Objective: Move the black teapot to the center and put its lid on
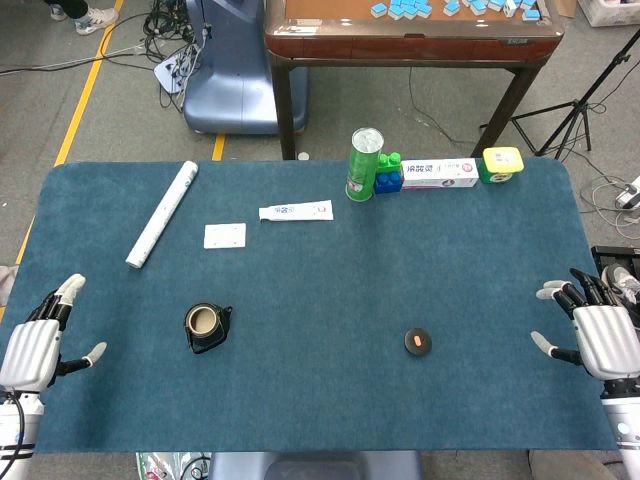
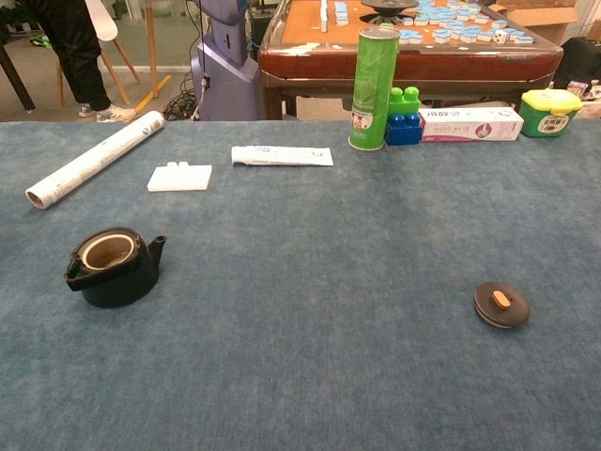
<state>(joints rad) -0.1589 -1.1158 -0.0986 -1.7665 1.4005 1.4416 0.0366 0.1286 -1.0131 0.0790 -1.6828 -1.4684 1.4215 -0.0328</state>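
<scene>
both hands, left (image 1: 32,345) & right (image 1: 600,335), fingers spread, empty; teapot (image 1: 207,327) lidless, lid (image 1: 418,342) well apart.

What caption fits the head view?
Both open hands, left and right, flank an uncovered black teapot and its lid.

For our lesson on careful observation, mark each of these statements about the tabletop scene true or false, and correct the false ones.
1. The black teapot stands open, without its lid. True.
2. The lid lies on the robot's left side of the table. False: it lies toward the right, apart from the teapot.
3. The left hand grips the teapot. False: it hovers at the table's edge, fingers apart, holding nothing.
4. The right hand holds nothing. True.
5. The green can stands upright beside the toy blocks. True.
6. The white roll stands upright. False: it lies flat.
</scene>
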